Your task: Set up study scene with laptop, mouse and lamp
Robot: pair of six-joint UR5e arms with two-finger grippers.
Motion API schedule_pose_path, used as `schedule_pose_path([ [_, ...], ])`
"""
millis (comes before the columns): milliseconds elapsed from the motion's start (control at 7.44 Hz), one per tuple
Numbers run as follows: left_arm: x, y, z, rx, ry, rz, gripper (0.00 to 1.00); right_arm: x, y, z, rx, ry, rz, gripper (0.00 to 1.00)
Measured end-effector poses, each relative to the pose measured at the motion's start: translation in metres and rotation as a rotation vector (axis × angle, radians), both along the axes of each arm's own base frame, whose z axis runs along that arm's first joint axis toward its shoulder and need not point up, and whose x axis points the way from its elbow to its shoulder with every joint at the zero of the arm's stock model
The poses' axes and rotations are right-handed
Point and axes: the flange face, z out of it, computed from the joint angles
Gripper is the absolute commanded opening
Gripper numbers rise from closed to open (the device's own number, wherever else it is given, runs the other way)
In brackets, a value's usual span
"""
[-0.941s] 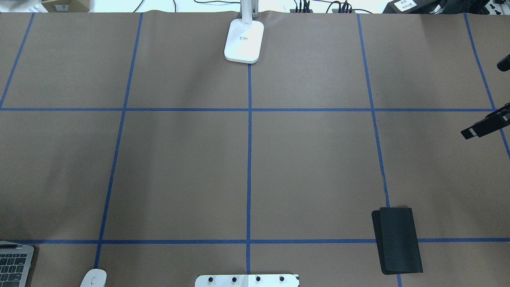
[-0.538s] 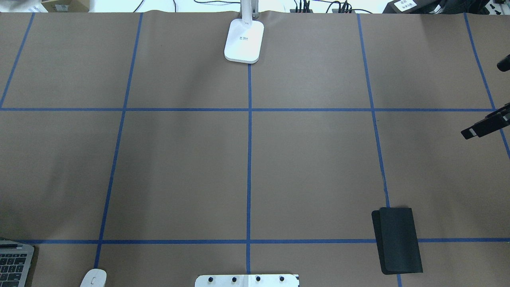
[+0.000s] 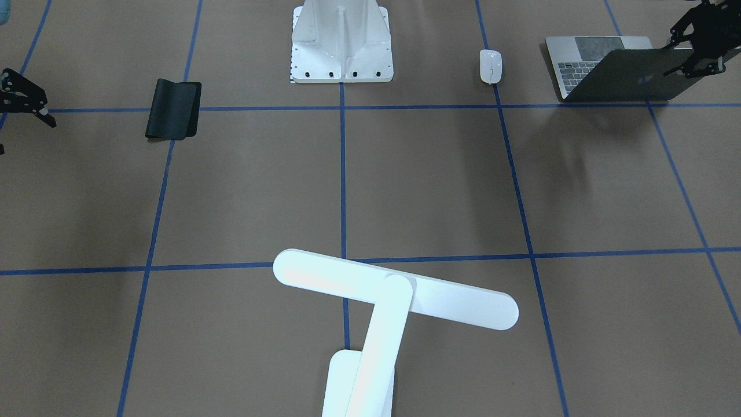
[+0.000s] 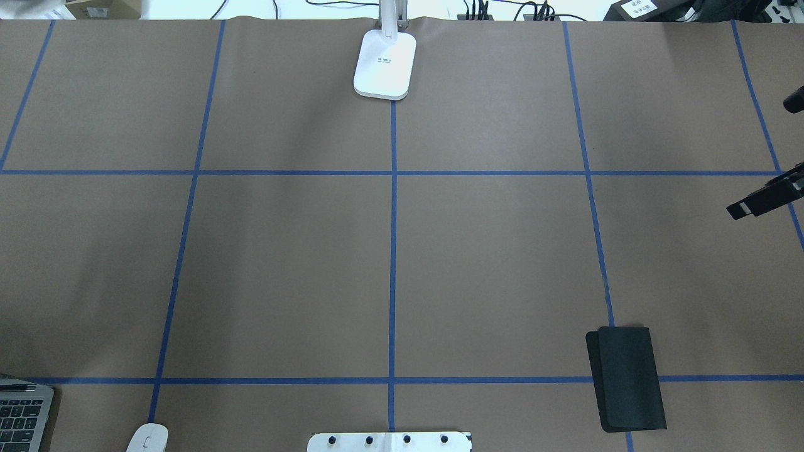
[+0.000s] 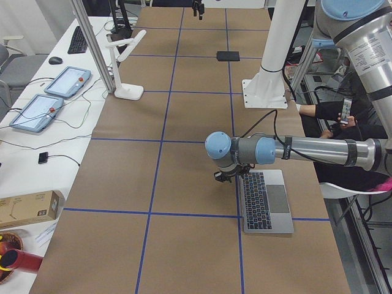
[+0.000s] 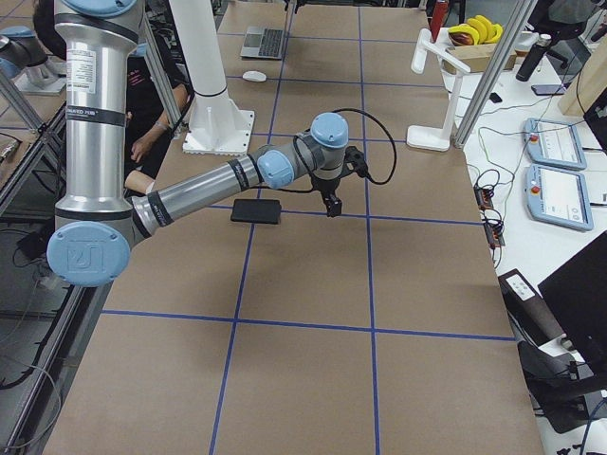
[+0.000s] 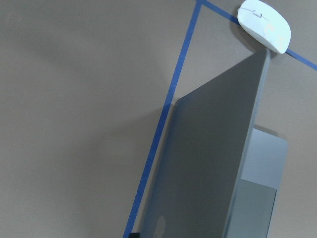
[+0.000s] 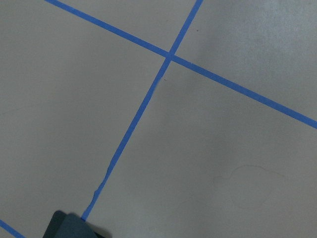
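Observation:
The grey laptop (image 3: pixel 625 75) stands open at the robot's near left corner, keyboard toward the robot (image 4: pixel 22 414). My left gripper (image 3: pixel 674 52) hangs at the lid's outer upper corner, a finger on each side of the edge; whether it presses on the lid I cannot tell. The left wrist view shows the lid's back (image 7: pixel 208 158) and the white mouse (image 7: pixel 264 25) beyond it. The mouse (image 3: pixel 490 65) lies between the laptop and the pedestal. The white lamp (image 3: pixel 393 289) stands at the far middle edge, base (image 4: pixel 384 63). My right gripper (image 3: pixel 26 138) hovers open and empty at the right end.
A black mat (image 4: pixel 628 378) lies folded at the near right, a corner of it in the right wrist view (image 8: pixel 67 225). The white ribbed pedestal (image 3: pixel 341 40) stands at the near middle edge. Blue tape lines grid the brown table (image 4: pixel 490 270). A person (image 5: pixel 343 116) sits behind the robot.
Almost nothing. The right gripper's finger at the right edge has not moved. Laptop, mouse, lamp base and mat are where they were.

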Motion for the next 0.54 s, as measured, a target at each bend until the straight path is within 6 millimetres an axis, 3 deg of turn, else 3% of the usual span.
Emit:
schedule_pose_path([
  [269, -0.0007, 0.0003, 0.0004, 0.010, 0.003, 0.006, 0.26, 0.0000, 0.0000, 0.0009, -0.002, 0.001, 0.000, 1.00],
  [538, -0.0018, 0.0016, 0.0020, 0.009, 0.002, 0.007, 0.17, 0.0000, 0.0002, 0.0015, -0.003, 0.001, 0.000, 1.00],
])
